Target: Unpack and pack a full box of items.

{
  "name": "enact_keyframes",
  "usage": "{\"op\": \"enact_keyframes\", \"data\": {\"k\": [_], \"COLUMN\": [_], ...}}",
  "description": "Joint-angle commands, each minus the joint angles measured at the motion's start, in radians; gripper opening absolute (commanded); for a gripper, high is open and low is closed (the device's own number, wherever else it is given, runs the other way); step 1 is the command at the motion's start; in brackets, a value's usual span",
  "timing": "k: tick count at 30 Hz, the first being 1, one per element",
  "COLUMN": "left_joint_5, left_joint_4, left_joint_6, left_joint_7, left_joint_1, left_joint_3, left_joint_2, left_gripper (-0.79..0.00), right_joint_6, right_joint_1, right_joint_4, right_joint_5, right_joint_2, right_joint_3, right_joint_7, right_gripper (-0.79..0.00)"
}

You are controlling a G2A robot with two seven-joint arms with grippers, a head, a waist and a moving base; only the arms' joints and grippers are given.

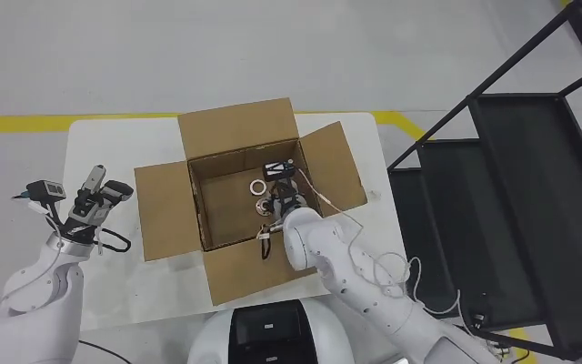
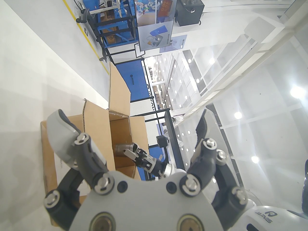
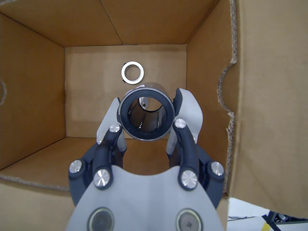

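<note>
- Cardboard box (image 1: 238,127) stands open on the bench (image 1: 109,150); within its walls the right jaws hold a metal tube (image 3: 124,118).
- We look straight down the tube's bore from the right wrist, so its long axis runs along the line of the jaws' reach; the pale pads (image 3: 190,111) press its curved sides, one on each side, closed only as far as the tube's width allows.
- On the box floor a flat metal ring (image 3: 142,72) lies just beyond the tube's far end, apart from it; we judge the tube to be held off the floor, but cannot confirm it.
- We take the right arm as plainly the nearer to both pieces; any lift or lowering must keep the tube off the box walls.
- Over the bench, outside the box's left side, the left jaws hang wide open and empty, well apart from the tube.
</note>
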Motion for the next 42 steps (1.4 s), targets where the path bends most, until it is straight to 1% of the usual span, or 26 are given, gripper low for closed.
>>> {"op": "enact_keyframes", "data": {"k": [1, 8, 9, 10, 11, 12, 15, 18, 21, 24, 30, 34, 38, 42], "left_joint_5": [0.0, 0.0, 0.0, 0.0, 0.0, 0.0, 0.0, 0.0, 0.0, 0.0, 0.0, 0.0, 0.0, 0.0], "left_joint_4": [0.0, 0.0, 0.0, 0.0, 0.0, 0.0, 0.0, 0.0, 0.0, 0.0, 0.0, 0.0, 0.0, 0.0], "left_joint_6": [0.0, 0.0, 0.0, 0.0, 0.0, 0.0, 0.0, 0.0, 0.0, 0.0, 0.0, 0.0, 0.0, 0.0], "left_joint_7": [0.0, 0.0, 0.0, 0.0, 0.0, 0.0, 0.0, 0.0, 0.0, 0.0, 0.0, 0.0, 0.0, 0.0], "left_joint_1": [0.0, 0.0, 0.0, 0.0, 0.0, 0.0, 0.0, 0.0, 0.0, 0.0, 0.0, 0.0, 0.0, 0.0], "left_joint_3": [0.0, 0.0, 0.0, 0.0, 0.0, 0.0, 0.0, 0.0, 0.0, 0.0, 0.0, 0.0, 0.0, 0.0], "left_joint_2": [0.0, 0.0, 0.0, 0.0, 0.0, 0.0, 0.0, 0.0, 0.0, 0.0, 0.0, 0.0, 0.0, 0.0], "left_gripper": [0.0, 0.0, 0.0, 0.0, 0.0, 0.0, 0.0, 0.0, 0.0, 0.0, 0.0, 0.0, 0.0, 0.0], "right_joint_6": [0.015, 0.048, 0.049, 0.05, 0.052, 0.053, 0.058, 0.06, 0.054, 0.012, -0.139, -0.259, -0.374, -0.48], "right_joint_1": [0.024, 0.087, 0.094, 0.099, 0.104, 0.107, 0.107, 0.085, 0.037, -0.036, -0.225, -0.344, -0.431, -0.483], "right_joint_4": [0.052, 0.195, 0.21, 0.222, 0.234, 0.242, 0.249, 0.214, 0.134, 0.011, -0.295, -0.471, -0.589, -0.636], "right_joint_5": [0.015, 0.052, 0.057, 0.063, 0.067, 0.07, 0.081, 0.08, 0.074, 0.064, 0.116, 0.208, 0.347, 0.504], "right_joint_2": [-0.012, -0.05, -0.054, -0.059, -0.063, -0.066, -0.074, -0.072, -0.063, -0.046, -0.007, 0.014, 0.029, 0.043], "right_joint_3": [-0.014, -0.047, -0.05, -0.052, -0.054, -0.055, -0.05, -0.028, 0.01, 0.057, 0.181, 0.266, 0.357, 0.446], "right_joint_7": [-0.01, -0.035, -0.037, -0.04, -0.044, -0.047, -0.056, -0.067, -0.068, -0.059, -0.013, 0.014, 0.046, 0.1], "right_gripper": [-0.785, -0.785, -0.748, -0.68, -0.462, 0.0, 0.0, 0.0, 0.0, 0.0, 0.0, 0.0, 0.0, 0.0]}}
